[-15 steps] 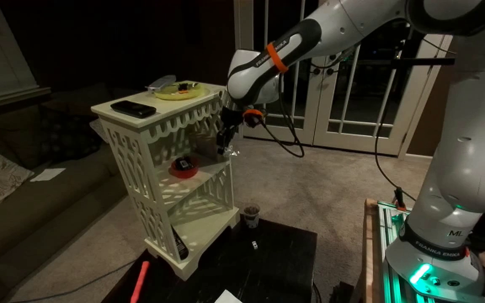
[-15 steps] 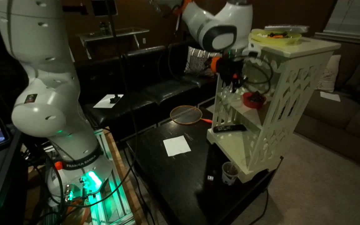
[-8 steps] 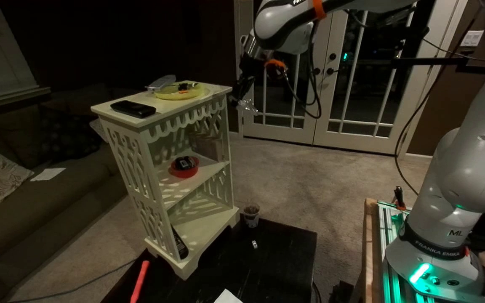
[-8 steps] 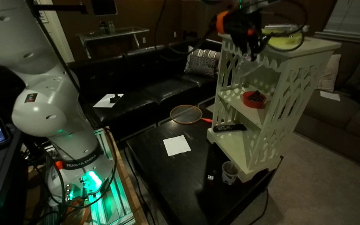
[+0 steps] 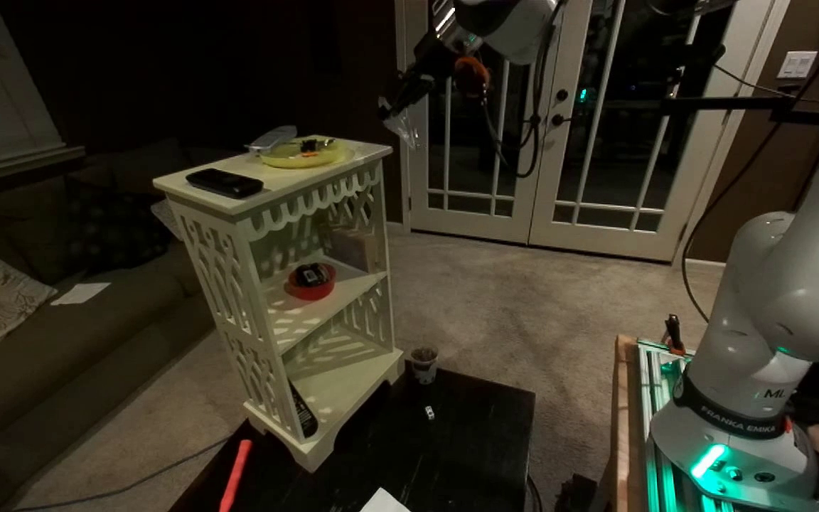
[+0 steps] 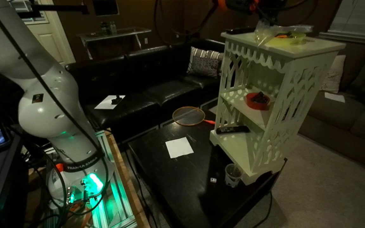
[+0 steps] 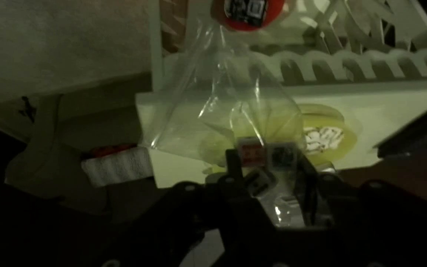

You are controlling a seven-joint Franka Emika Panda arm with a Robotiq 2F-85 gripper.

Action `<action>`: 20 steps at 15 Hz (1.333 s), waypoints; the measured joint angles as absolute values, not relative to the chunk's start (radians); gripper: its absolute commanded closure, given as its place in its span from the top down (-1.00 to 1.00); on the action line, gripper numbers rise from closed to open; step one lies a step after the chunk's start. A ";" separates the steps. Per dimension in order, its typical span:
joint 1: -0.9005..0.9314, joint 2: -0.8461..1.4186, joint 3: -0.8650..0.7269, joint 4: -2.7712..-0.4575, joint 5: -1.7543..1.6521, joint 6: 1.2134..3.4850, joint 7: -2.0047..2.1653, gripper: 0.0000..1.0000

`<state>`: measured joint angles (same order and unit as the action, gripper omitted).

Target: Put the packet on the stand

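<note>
The packet is a clear plastic bag (image 7: 217, 100) with small printed cubes inside. My gripper (image 7: 267, 159) is shut on it, with the cubes between the fingers and the loose film spread out ahead. In an exterior view the gripper (image 5: 388, 108) is just above the top level of the cream-white stand (image 5: 274, 183), near its back-right corner, and the packet (image 5: 402, 131) hangs from the fingertips. In an exterior view the packet (image 6: 261, 33) shows in front of the stand's top (image 6: 318, 47). The gap between packet and top cannot be judged exactly.
On the stand's top are a yellow plate (image 5: 288, 163) with small items, a clear box (image 5: 273, 139) and a black case (image 5: 225, 183). A red bowl (image 5: 310, 293) sits on the middle tier, a remote (image 5: 304, 412) on the bottom. A cup (image 5: 424, 368) stands beside the stand.
My gripper has risen with the packet from beside the middle tier to above the stand's top level. It has tilted toward the stand. The packet stays held.
</note>
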<state>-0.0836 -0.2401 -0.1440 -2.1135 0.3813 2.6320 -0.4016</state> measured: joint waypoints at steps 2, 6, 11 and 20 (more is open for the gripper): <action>-0.003 -0.218 -0.139 -2.144 0.505 2.782 -0.415 -0.78; 0.206 -0.102 -0.140 -2.107 0.808 3.071 -0.503 -0.78; 0.283 -0.029 -0.146 -1.890 1.090 3.174 -0.656 -0.78; 0.274 0.228 -0.140 -1.639 1.273 3.277 -0.992 -0.78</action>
<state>0.2744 0.2284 -0.1400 -1.6393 1.2726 3.2767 -0.9918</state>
